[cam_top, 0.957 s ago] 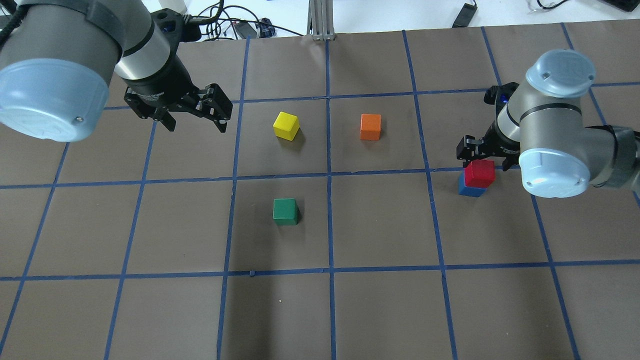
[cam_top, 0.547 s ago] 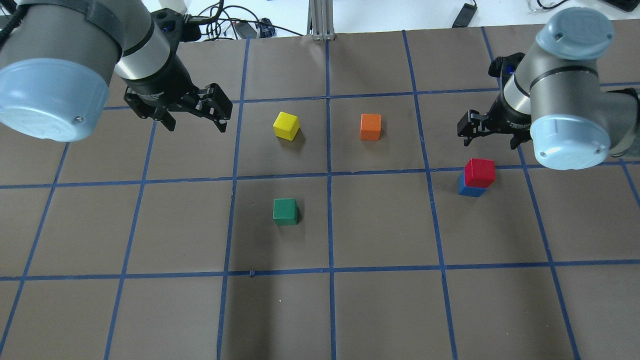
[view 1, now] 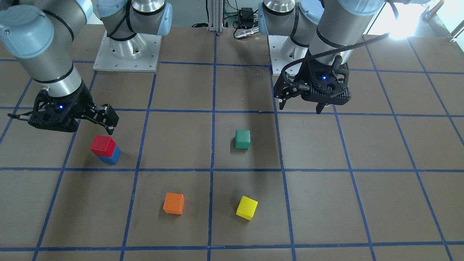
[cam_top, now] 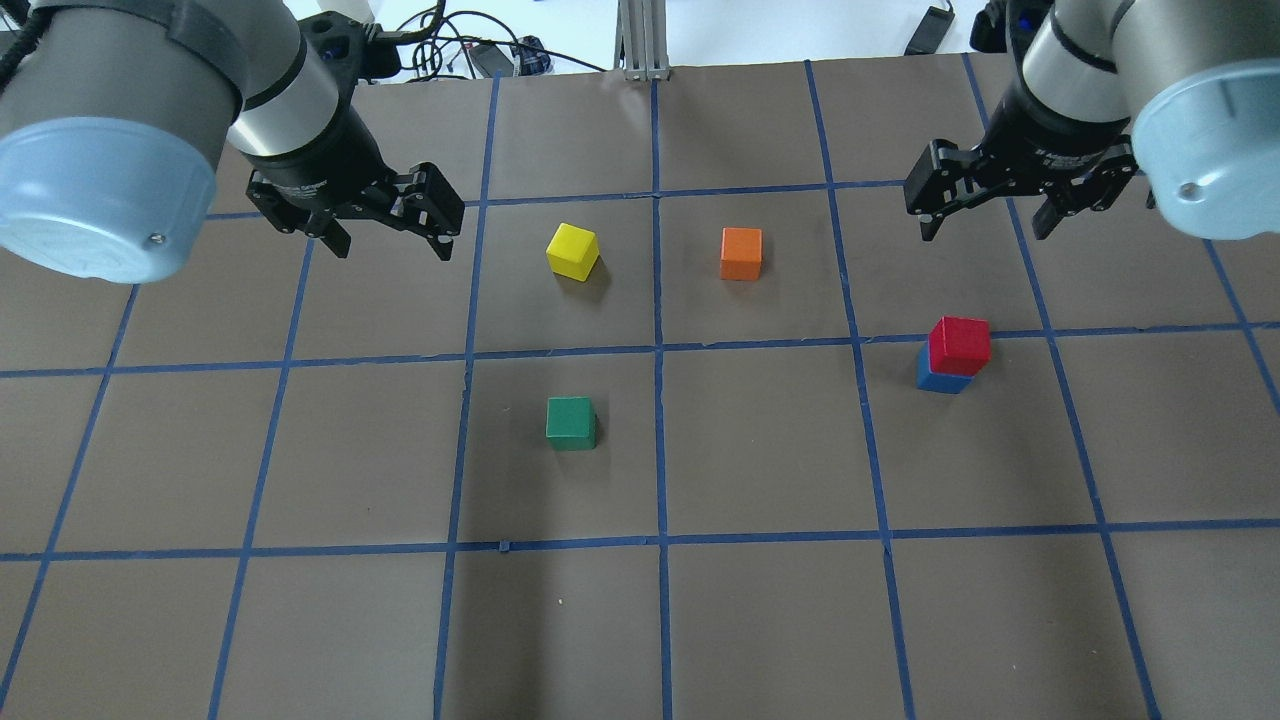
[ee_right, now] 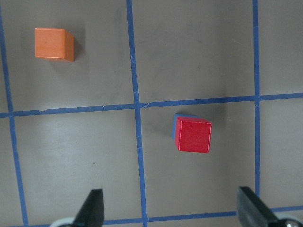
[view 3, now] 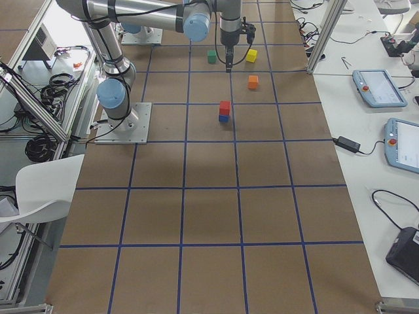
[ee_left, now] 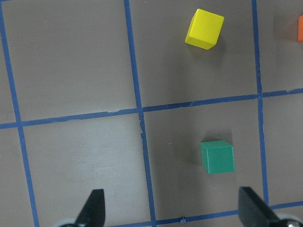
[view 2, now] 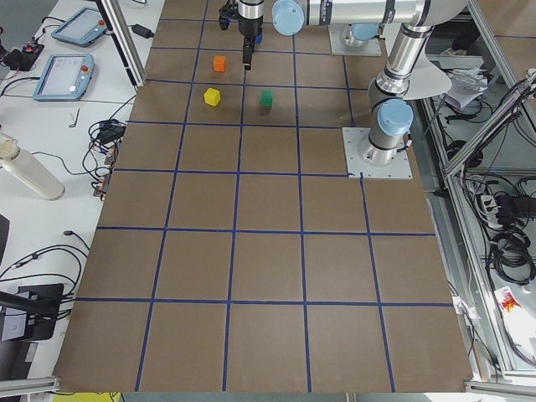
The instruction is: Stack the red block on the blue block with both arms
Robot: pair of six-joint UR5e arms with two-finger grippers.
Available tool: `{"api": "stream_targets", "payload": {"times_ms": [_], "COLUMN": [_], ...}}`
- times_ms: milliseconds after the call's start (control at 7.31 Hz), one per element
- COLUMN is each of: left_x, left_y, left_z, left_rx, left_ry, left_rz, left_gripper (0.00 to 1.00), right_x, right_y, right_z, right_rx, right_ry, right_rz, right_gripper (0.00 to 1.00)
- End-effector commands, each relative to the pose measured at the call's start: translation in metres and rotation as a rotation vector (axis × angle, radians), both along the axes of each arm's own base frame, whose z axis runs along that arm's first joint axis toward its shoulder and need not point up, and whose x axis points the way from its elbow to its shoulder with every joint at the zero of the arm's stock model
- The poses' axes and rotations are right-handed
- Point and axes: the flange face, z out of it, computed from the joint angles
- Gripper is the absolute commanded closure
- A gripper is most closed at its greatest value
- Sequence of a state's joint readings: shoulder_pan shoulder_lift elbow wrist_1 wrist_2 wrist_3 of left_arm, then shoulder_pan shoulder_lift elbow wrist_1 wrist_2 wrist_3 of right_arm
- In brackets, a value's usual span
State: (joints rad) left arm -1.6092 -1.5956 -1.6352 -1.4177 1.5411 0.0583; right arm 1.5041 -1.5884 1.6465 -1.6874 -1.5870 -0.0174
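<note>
The red block (cam_top: 959,345) sits on the blue block (cam_top: 940,381), slightly offset, at the table's right. The stack also shows in the front-facing view, red (view 1: 103,145) on blue (view 1: 113,156), and in the right wrist view, where the red block (ee_right: 194,135) covers nearly all of the blue block (ee_right: 175,124). My right gripper (cam_top: 985,228) is open and empty, raised clear of the stack on its far side. My left gripper (cam_top: 392,245) is open and empty, hovering at the far left, away from all blocks.
A yellow cube (cam_top: 572,250) and an orange cube (cam_top: 741,253) lie in the far middle squares. A green cube (cam_top: 571,422) lies nearer, left of centre. Blue tape lines grid the brown table. Cables lie past the far edge.
My right gripper has lifted off the red block and pulled back toward the far edge. The red block stays on the blue block. The left arm has not moved.
</note>
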Motion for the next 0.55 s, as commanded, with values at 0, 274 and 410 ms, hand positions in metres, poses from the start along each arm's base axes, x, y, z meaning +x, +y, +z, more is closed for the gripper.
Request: {"api": "stream_targets", "payload": {"times_ms": [0,274,410], "left_x": [0.0,0.0,0.0], "left_y": [-0.001,0.003,0.003], "left_z": [-0.001,0.007,0.008], "left_rx": [0.001,-0.016,-0.017], "left_ry": [0.0,0.0,-0.003], "left_rz": [0.002,0.0,0.0], "left_gripper": [0.0,0.0,0.0], "right_x": [0.031,0.055,0.051], "right_y": [0.01,0.008,0.008], "right_z": [0.015,0.005,0.005], "right_rx": [0.006,0.014,0.012], "right_ry": [-0.074,-0.072,-0.035], "right_rz": [0.003,-0.001,0.008], "right_gripper": [0.0,0.0,0.0]}}
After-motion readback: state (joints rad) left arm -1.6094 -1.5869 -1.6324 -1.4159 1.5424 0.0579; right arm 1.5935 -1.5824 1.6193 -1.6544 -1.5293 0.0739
